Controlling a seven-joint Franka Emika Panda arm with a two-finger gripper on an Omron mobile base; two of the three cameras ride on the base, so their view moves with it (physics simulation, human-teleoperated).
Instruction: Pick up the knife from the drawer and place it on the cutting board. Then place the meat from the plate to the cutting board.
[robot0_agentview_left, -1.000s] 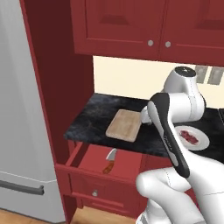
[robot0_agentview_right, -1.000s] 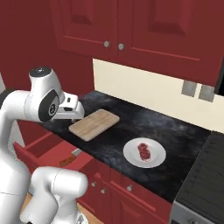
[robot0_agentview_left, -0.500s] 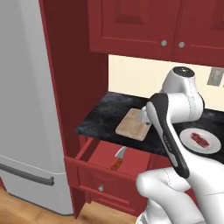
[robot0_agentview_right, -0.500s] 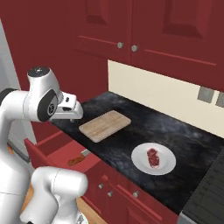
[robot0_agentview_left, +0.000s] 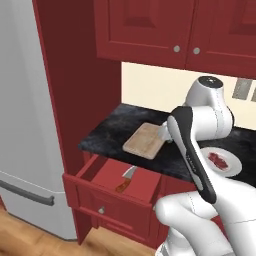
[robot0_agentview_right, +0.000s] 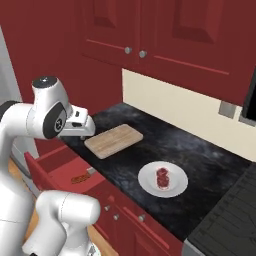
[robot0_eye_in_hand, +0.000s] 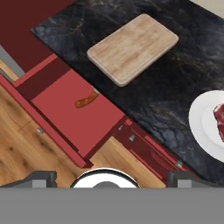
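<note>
Hovering high over the desk (robot0_eye_in_hand: 144, 100), pincer (robot0_eye_in_hand: 107, 177) spread fully wide and empty, both tips at the bottom edge of the hand view. Knife (robot0_eye_in_hand: 86, 99) lies flat in the open drawer (robot0_eye_in_hand: 65, 105), left of centre in that view, handle out toward the drawer front, blade tucked back under the desk edge; also seen lower centre of the left base view (robot0_agentview_left: 126, 180). Cutting board (robot0_eye_in_hand: 132, 47) sits bare at upper centre, just behind the drawer, so the carry looks short. Meat (robot0_agentview_right: 163, 177) on the plate (robot0_agentview_right: 150, 186), centre of the right base view, well apart from the board. Nothing picked yet; I'd guess the arm is high up to line up on the knife handle before descending
</note>
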